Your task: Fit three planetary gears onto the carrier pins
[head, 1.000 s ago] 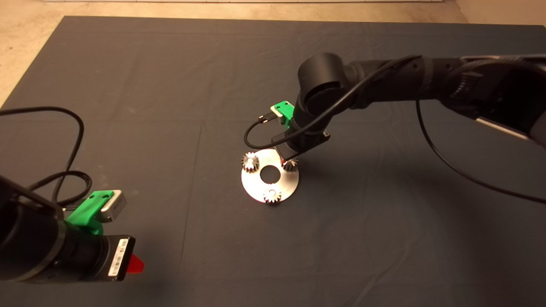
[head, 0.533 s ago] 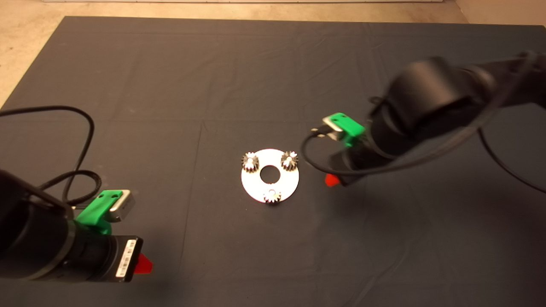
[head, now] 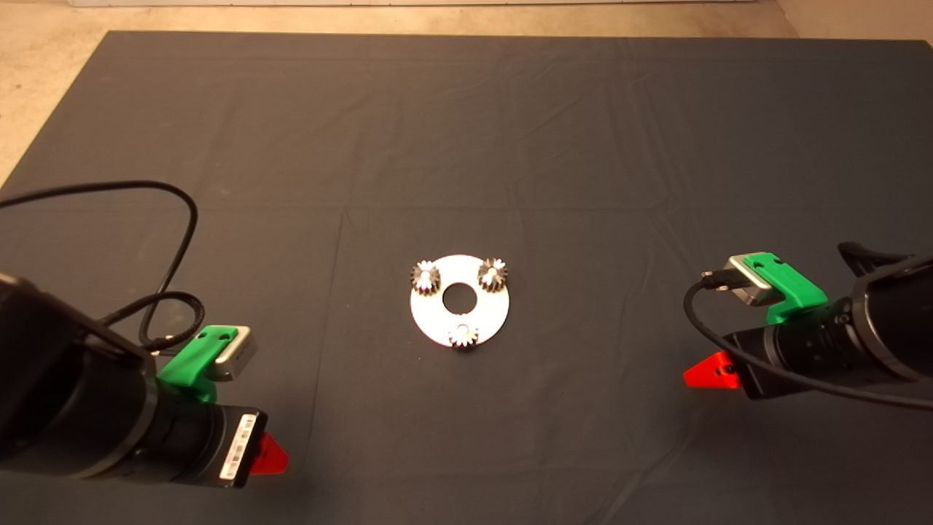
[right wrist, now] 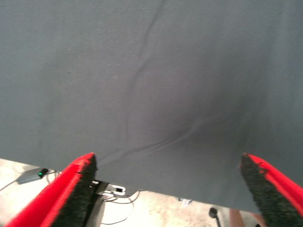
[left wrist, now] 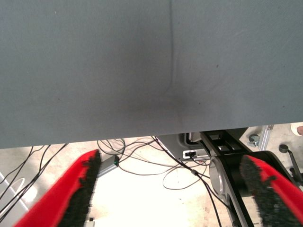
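Note:
A round silver plate (head: 490,309) with a large central hole lies at the middle of the mat. Three planetary gears sit on its carrier pins: one at the upper left (head: 426,277), one at the upper right (head: 493,275) and one at the front (head: 463,335). Each pin shows only as a bright centre inside its gear. My left gripper (head: 271,453) waits at the lower left, open and empty. My right gripper (head: 707,372) is off to the right of the plate, open and empty. Both wrist views show no object held between the red fingers (left wrist: 71,194) (right wrist: 66,189).
The dark mat (head: 466,146) has creases running across it. Black cables (head: 175,240) loop over the mat beside the left arm. The wrist views show the floor beyond the mat's edge with cables (left wrist: 156,163) and a metal frame.
The right gripper let go of the upper right gear and drew back to the right and toward the front edge. The left gripper shifted slightly right and forward. The gears stayed on the plate.

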### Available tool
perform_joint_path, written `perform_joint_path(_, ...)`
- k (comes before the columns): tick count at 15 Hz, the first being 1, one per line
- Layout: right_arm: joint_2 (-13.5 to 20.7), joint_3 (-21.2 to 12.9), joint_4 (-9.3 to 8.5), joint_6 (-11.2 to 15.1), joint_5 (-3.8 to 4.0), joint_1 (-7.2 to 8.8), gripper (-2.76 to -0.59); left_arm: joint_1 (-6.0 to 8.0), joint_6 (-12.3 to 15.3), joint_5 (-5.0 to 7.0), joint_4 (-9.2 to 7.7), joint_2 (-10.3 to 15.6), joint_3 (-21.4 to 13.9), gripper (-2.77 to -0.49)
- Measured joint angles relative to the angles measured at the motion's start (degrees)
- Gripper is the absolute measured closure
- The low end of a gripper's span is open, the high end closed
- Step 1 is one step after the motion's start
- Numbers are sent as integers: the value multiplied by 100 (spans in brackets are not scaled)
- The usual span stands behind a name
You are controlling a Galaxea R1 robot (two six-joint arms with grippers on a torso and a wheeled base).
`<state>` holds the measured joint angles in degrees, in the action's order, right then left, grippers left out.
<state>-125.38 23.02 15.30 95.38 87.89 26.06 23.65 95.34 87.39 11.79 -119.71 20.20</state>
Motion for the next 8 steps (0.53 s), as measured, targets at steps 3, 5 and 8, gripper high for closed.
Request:
perform_joint_path(3, 53, -62, -103, 190, -18, 15, -239, -15, 148, 4, -2, -89, -6, -224)
perform_joint_path(5, 105, -91, -199, 335, 4, 15, -246, -15, 282, 0, -1, -203, -6, -233)
perform_joint_path(8, 94, -117, -273, 421, -9, 15, -261, -17, 475, 6, -5, -335, -6, -248)
